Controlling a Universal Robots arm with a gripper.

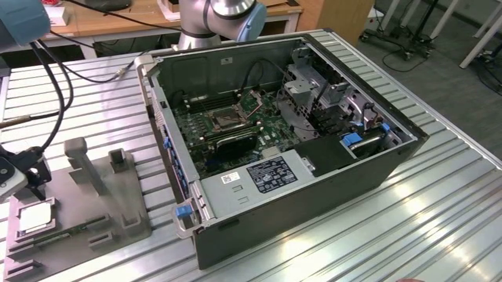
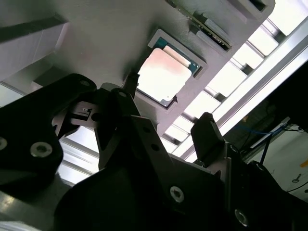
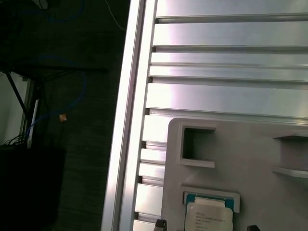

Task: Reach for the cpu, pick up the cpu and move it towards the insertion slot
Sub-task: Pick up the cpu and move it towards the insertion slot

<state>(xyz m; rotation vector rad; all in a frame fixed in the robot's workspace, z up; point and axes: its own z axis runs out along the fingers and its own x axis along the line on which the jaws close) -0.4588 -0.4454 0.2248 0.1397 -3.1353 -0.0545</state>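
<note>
The cpu (image 1: 35,218) lies flat in a recess of the grey plastic holder (image 1: 94,200) at the exterior view's lower left. Its silvery face also shows in the second wrist view (image 2: 163,74) and the first wrist view (image 3: 208,217). My gripper (image 1: 30,183) hangs just above it and is open. In the second wrist view the gripper (image 2: 168,108) has one dark finger (image 2: 129,83) on one side of the chip and another (image 2: 207,132) on the other, with nothing between them. The insertion slot (image 1: 229,121) sits on the motherboard inside the open computer case (image 1: 314,194).
A narrow green circuit strip (image 1: 74,230) lies in the holder beside the chip. Upright posts (image 1: 81,158) rise from the holder. The ribbed metal table (image 1: 424,223) ends close to the holder, with its edge rail (image 3: 126,120) and dark floor beyond. Black cables (image 1: 55,100) hang from the arm.
</note>
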